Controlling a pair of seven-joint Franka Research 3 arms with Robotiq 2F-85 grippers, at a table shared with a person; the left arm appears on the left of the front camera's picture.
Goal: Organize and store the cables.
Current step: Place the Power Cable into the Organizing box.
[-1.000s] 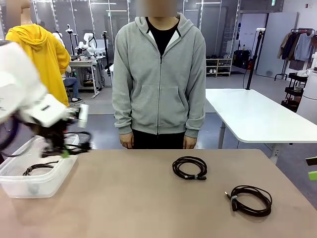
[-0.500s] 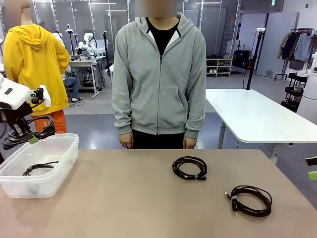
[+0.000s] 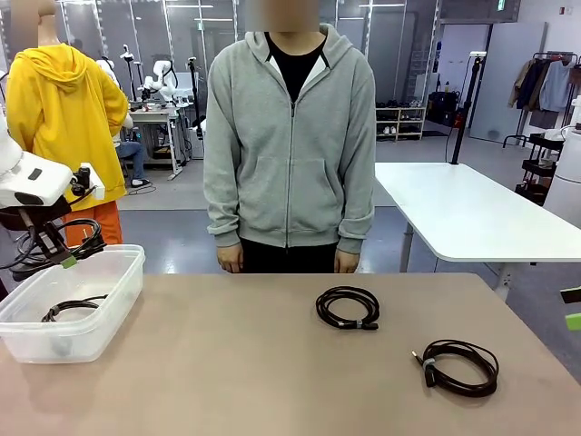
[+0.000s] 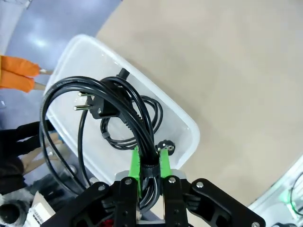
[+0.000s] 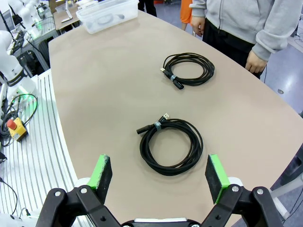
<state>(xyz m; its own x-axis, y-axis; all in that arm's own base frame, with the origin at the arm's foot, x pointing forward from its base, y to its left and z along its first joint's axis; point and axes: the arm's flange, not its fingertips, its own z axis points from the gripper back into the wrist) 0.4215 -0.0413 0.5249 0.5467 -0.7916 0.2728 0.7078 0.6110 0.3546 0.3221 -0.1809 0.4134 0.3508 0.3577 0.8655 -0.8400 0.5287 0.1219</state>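
My left gripper (image 3: 64, 259) hangs above the far rim of the clear plastic bin (image 3: 113, 300), shut on a black coiled cable (image 3: 77, 238). In the left wrist view the green pads (image 4: 136, 163) pinch this held cable (image 4: 113, 92) at its tie, and its plug hangs over the bin (image 4: 182, 125). Another coiled cable (image 3: 71, 308) lies inside the bin. Two more coils lie on the table: one at the middle (image 3: 348, 307) and one near the right (image 3: 460, 366). My right gripper (image 5: 157, 176) is open off to the right of the nearer coil (image 5: 170, 146), with the farther coil (image 5: 189, 70) beyond.
A person in a grey hoodie (image 3: 290, 145) stands at the table's far edge with hands down. The tan table (image 3: 227, 363) ends just right of the near coil. A white table (image 3: 472, 209) stands behind on the right.
My left gripper has carried the held cable leftward, from over the bin's right end to above its far left rim. The coils on the table have not moved.
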